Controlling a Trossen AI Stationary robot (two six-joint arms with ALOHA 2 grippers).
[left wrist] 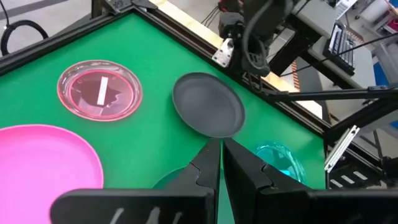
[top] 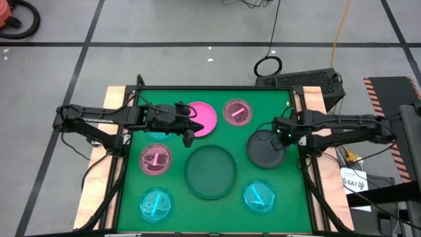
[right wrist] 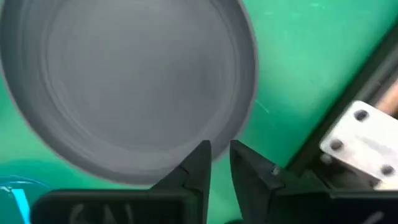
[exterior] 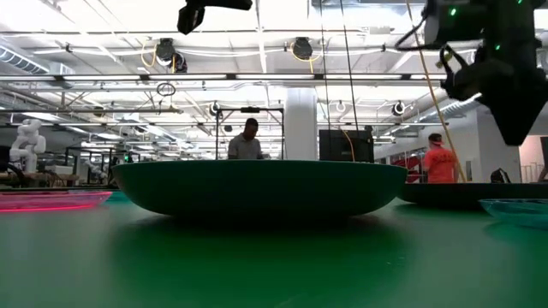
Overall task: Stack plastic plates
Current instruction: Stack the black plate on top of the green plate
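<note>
From above, the right gripper (top: 281, 135) hangs over the black plate's (top: 264, 149) rim, just right of the big dark green plate (top: 210, 172). Left gripper (top: 187, 135), fingers pressed together, sits up-left of it by the hot pink plate (top: 200, 118). Table level: green plate sits in the middle of the green mat (exterior: 257, 265), people in the workshop beyond. Right wrist: fingers slightly apart at the rim, gripping nothing I can see. I'd straddle the rim squarely before closing.
</note>
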